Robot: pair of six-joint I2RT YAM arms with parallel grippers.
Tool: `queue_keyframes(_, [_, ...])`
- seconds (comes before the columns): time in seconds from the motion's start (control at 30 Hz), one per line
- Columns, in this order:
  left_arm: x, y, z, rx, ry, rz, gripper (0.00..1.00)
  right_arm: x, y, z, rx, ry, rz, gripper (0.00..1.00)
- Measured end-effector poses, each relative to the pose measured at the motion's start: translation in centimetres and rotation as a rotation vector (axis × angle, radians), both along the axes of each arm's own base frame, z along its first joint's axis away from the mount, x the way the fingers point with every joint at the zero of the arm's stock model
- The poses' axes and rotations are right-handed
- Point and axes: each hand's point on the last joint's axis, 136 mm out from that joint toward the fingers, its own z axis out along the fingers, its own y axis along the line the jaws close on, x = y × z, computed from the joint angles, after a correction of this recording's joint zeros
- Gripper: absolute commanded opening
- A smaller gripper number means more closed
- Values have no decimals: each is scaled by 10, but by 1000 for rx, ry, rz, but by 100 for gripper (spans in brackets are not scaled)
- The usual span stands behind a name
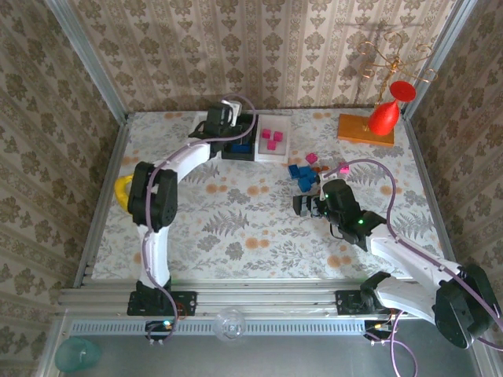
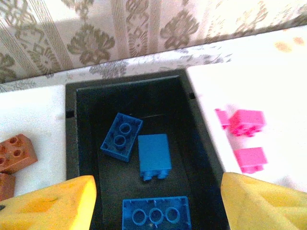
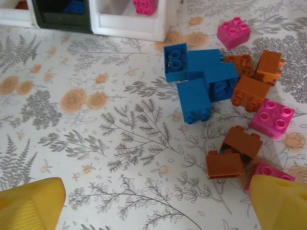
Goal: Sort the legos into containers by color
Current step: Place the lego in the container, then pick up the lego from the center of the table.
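Here the left gripper (image 2: 157, 187) hangs over the black bin (image 2: 72, 129), jaws apart and empty, since blue bricks (image 2: 154, 155) belong there (three lie inside). Pink bricks (image 2: 247, 122) sit in the white bin (image 2: 288, 91) right of it, brown bricks (image 2: 17, 152) left of it. Nearer than the black bin, the right gripper (image 3: 156, 201) gapes empty over the loose pile (image 3: 206, 81), probably choosing a pick.

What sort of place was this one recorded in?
Likely a staged robot test cell, not a home: wallpapered panels in an aluminium frame enclose a floral table with toy bricks.
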Motion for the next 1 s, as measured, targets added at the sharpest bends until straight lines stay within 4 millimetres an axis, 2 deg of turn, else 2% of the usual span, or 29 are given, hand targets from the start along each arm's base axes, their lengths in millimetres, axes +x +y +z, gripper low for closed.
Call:
queue_keyframes(0.13, [-39,3,42,-95,-59,-47,72,13,1,-4,-38,24,-26,100])
queue_keyframes(0.23, [-77,8,55,-161,-80,-90,73,28,3,-7,-73,43,-49,99])
queue_keyframes(0.33, [-113,14,47,-202,-59,-121,73,40,3,-13,-103,69,-69,98])
queue_keyframes(0.5, [-159,28,21,-234,10,-135,73,57,6,-36,-152,134,-86,95])
queue_keyframes(0.67, [-203,28,20,-271,27,-182,73,75,11,-63,-202,205,-91,90])
queue_keyframes(0.83, [-228,35,22,-295,12,-195,73,93,17,-77,-226,233,-99,88])
queue_keyframes(1.0, [-236,41,21,-298,8,-191,73,107,18,-85,-260,245,-119,89])
